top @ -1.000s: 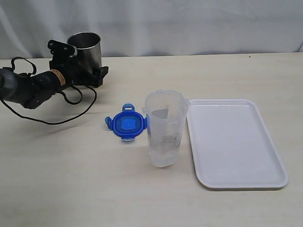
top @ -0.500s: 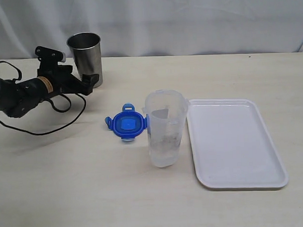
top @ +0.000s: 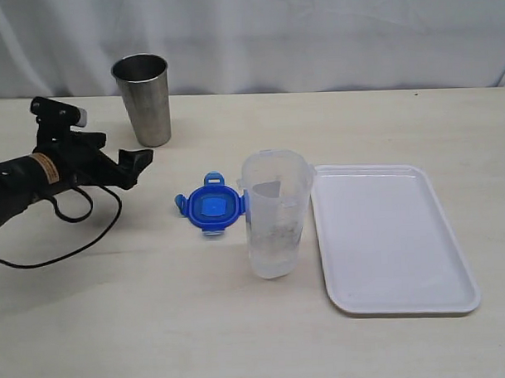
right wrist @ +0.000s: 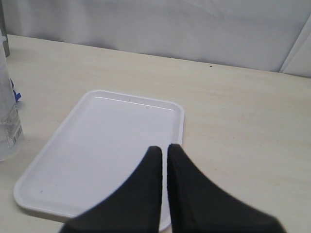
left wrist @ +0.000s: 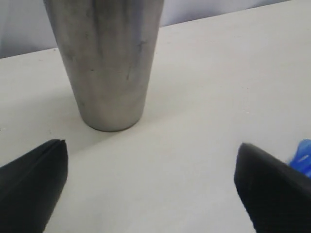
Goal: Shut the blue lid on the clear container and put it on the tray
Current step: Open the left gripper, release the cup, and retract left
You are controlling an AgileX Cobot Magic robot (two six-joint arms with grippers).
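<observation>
Right gripper (right wrist: 164,147) facing the tray (right wrist: 92,145)
Jaws pressed together; the clear container (right wrist: 6,116) stands just beside the tray.

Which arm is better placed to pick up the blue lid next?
Left. The left gripper is open, near the blue lid with nothing between them. The right gripper is shut, by the tray, with the clear container between it and the lid.

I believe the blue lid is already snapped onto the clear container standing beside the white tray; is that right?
Not quite: the blue lid lies on the table beside the clear container, not snapped onto it, as the exterior view shows. The container does stand beside the white tray.
</observation>
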